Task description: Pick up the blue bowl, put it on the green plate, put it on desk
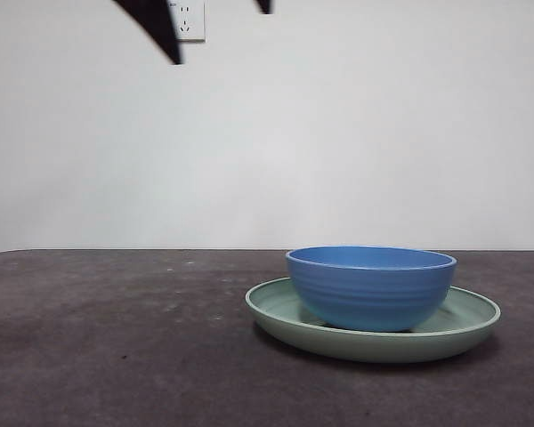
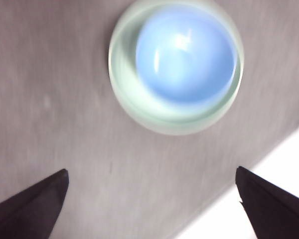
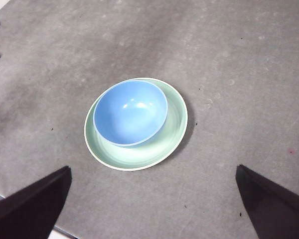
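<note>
— Closest to your front camera sits the green plate (image 1: 374,342) on the desk (image 1: 116,338), right of centre. See the blue bowl (image 1: 371,286)?

— Yes, it stands upright inside the plate, off-centre toward one rim.

— And your grippers?

— Left gripper (image 2: 152,196) and right gripper (image 3: 153,196) both hang high above, jaws spread wide, holding nothing, well apart from the bowl.

I am looking at a deep, medium-blue bowl (image 1: 371,286) with faint ridges, sitting upright and empty inside a wide, shallow, pale green plate (image 1: 276,305), off-centre toward one rim. The plate is lying flat on the dark, mottled grey-brown counter (image 1: 116,347).
</note>
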